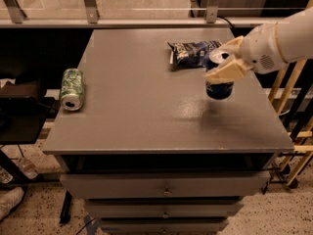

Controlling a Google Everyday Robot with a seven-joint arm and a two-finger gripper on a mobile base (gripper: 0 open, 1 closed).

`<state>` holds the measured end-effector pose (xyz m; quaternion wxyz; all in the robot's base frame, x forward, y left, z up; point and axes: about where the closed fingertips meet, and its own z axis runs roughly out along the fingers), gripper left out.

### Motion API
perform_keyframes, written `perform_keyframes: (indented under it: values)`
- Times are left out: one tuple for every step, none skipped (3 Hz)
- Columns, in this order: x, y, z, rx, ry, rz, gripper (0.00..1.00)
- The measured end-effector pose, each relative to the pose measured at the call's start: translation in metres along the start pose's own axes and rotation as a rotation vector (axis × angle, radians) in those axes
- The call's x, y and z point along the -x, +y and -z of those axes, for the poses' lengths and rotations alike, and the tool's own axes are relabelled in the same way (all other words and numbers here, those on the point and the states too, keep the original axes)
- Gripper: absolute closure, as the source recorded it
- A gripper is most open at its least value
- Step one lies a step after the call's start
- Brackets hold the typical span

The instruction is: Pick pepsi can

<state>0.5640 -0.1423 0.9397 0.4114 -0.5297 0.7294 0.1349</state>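
Note:
The pepsi can (219, 88), dark blue with a silver top, is upright and lifted a little above the right part of the grey table (142, 111); its shadow lies on the surface below. My gripper (226, 61) comes in from the right on a white arm, and its cream fingers (226, 72) are closed around the upper half of the can. The top of the can shows between the fingers.
A crinkled dark blue chip bag (191, 53) lies just behind the can. A green-and-white can (72, 88) lies on its side at the table's left edge. Drawers sit below the front edge. A yellow frame (293, 106) stands to the right.

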Motion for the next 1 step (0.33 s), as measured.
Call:
perform_keyframes:
  values:
    - [0.0226, -0.0120, 0.0296, -0.007, -0.037, 0.063, 1.00]
